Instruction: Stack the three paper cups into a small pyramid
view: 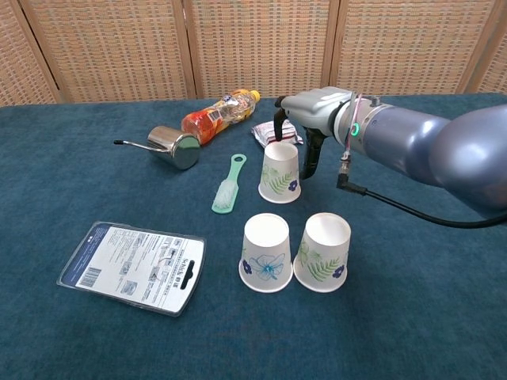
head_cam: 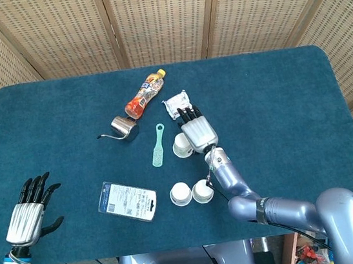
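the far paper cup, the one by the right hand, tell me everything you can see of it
The far paper cup is white paper printed with green leaves and a small blue flower. It stands upside down on the blue table, wide rim down, behind the two near cups and apart from them. The right hand hangs over its top with dark fingers reaching down beside its wall; contact cannot be told. A green brush lies to its left.
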Available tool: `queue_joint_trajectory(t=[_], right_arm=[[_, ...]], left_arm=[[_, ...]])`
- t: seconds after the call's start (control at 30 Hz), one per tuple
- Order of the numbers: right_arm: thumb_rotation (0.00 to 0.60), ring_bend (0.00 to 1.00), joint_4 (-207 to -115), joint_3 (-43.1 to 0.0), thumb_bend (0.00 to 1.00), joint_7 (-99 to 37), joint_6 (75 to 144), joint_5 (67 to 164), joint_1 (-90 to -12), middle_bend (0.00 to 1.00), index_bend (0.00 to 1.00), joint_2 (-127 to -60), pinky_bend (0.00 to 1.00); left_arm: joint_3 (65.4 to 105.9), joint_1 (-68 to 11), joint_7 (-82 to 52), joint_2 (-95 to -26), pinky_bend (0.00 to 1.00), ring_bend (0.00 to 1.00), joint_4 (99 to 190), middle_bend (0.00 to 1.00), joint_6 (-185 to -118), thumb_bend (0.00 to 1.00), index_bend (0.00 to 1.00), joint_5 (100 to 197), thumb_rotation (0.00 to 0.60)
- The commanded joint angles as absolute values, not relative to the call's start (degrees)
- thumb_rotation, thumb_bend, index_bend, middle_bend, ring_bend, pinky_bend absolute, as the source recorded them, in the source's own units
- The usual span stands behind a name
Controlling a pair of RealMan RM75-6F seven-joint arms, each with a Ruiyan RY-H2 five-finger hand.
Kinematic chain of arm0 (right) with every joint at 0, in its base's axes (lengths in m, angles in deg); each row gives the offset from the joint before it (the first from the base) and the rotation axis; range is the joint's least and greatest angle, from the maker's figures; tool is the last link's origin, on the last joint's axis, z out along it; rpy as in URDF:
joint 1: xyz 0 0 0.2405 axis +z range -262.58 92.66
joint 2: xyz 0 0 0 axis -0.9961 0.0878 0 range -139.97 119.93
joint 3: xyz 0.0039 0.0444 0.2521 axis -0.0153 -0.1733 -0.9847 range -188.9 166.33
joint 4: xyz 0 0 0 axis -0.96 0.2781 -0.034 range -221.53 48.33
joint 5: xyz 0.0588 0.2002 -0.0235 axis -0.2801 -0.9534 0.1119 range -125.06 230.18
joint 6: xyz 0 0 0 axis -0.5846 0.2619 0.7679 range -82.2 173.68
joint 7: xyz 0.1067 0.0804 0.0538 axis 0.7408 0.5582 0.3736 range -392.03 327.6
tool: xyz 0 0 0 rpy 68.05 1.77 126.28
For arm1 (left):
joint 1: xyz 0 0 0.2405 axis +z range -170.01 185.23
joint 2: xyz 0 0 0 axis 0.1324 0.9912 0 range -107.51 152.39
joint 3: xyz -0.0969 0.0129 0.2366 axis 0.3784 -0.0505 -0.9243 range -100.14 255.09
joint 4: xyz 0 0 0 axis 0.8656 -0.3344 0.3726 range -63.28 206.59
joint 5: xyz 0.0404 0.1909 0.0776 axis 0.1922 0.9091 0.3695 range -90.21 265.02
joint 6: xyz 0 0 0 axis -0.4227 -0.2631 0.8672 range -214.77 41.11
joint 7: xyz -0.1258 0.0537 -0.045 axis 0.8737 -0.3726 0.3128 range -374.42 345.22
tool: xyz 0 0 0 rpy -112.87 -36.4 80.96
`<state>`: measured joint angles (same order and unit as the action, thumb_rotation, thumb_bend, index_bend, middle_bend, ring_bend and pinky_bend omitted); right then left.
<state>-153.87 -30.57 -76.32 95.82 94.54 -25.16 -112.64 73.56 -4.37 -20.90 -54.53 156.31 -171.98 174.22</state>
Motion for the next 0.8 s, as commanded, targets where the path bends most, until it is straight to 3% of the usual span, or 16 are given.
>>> queue_joint_trajectory(t=[0.03, 0.4, 0.8], right_arm=[[0.600, 0.00, -151.3, -29.8, 0.07, -74.2, 95.2, 95.4, -24.9, 0.06, 0.37, -114.2, 0.00], [0.600, 0.00, -149.4, -29.0, 0.07, -70.8, 95.0, 97.5, -24.4, 0.06, 0.38, -116.2, 0.00], [0.600, 0.00, -150.2, -28.7, 0.07, -71.3, 96.2, 97.4, -24.1, 0.08, 0.46, -116.5, 0.00]], left_arm=[[73.9, -4.3, -21.0, -54.6, 0.00, 0.00, 156.2, 0.00, -171.5, 0.22, 0.19, 174.1, 0.600], [75.0, -3.8, -21.2, -54.6, 0.00, 0.00, 156.1, 0.00, -170.7, 0.23, 0.19, 174.3, 0.600], [75.5, -3.5, -21.1, -54.5, 0.00, 0.00, 156.2, 0.00, -170.2, 0.22, 0.19, 174.9, 0.600]])
